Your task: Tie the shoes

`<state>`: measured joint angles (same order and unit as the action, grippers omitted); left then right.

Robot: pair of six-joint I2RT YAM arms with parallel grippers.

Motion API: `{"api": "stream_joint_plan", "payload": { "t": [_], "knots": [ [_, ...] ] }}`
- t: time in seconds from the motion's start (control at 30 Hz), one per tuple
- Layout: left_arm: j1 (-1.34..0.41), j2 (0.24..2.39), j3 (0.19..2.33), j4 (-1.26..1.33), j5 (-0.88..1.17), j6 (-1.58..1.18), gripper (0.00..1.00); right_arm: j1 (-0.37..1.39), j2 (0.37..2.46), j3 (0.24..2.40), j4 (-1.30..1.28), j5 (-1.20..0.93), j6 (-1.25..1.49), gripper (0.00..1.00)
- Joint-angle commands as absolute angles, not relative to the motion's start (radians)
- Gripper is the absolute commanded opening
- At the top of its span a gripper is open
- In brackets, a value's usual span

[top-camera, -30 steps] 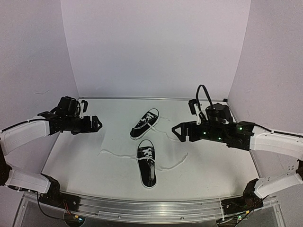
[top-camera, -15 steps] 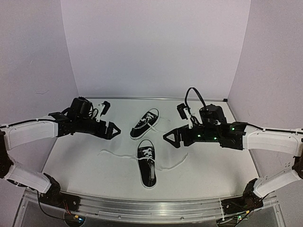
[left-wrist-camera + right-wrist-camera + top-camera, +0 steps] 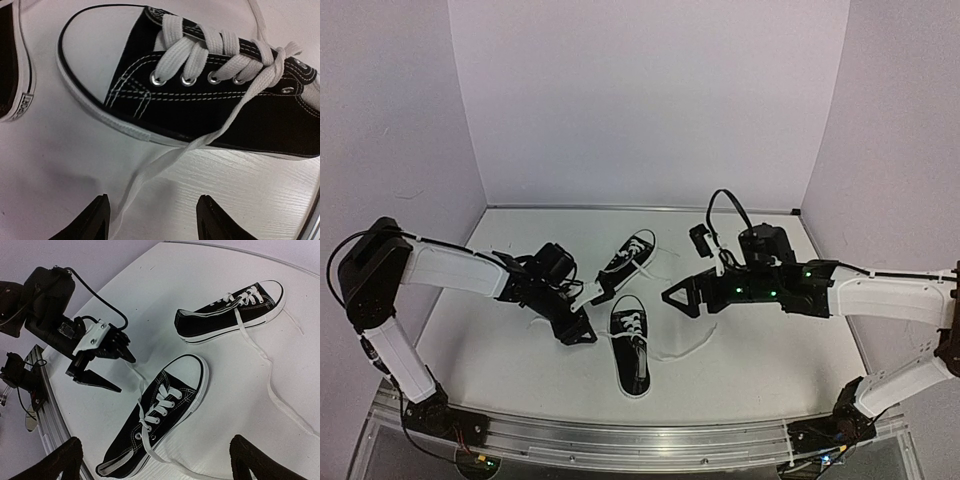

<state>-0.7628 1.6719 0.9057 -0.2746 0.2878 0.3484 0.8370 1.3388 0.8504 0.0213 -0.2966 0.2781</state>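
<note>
The left gripper (image 3: pixel 152 220) is down by the table (image 3: pixel 490 365), jaws apart, with the left lace (image 3: pixel 165 160) of the near shoe (image 3: pixel 210 105) running between its fingertips (image 3: pixel 97 217). Nothing is pinched, and whether the tips touch the tabletop I cannot tell. It sits at 9 o'clock of that shoe, just beside the sole.

I judge this to be the first pick-up of the lace ends, since both sneakers lie untied. The next move calls for closing low on the flat lace, then drawing it clear of the sole.

The right gripper (image 3: pixel 676 298) hovers spread wide and empty at 2 o'clock of the near shoe. The right lace (image 3: pixel 692 345) trails toward 3 o'clock below it.

The far shoe (image 3: pixel 625 262) lies at 12 o'clock, its heel near the other's toe cap, which crowds that side. Bare table lies at 9 and 3 o'clock. The front rail (image 3: pixel 650 432) runs at 6 o'clock, near the heel.
</note>
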Motion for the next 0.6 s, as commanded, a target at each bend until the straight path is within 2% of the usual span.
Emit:
{"api": "stream_joint_plan", "payload": {
  "t": [0.0, 0.3, 0.57],
  "knots": [
    [-0.799, 1.739, 1.004, -0.279, 0.257, 0.517, 0.54, 0.825, 1.334, 0.83, 0.063, -0.317, 0.287, 0.98],
    [-0.815, 1.824, 1.042, -0.266, 0.254, 0.565, 0.41, 0.799, 1.298, 0.806, 0.06, -0.33, 0.296, 0.98],
    [-0.834, 1.838, 1.046, -0.267, 0.236, 0.588, 0.23, 0.788, 1.284, 0.796, 0.06, -0.338, 0.301, 0.98]
  ]
}}
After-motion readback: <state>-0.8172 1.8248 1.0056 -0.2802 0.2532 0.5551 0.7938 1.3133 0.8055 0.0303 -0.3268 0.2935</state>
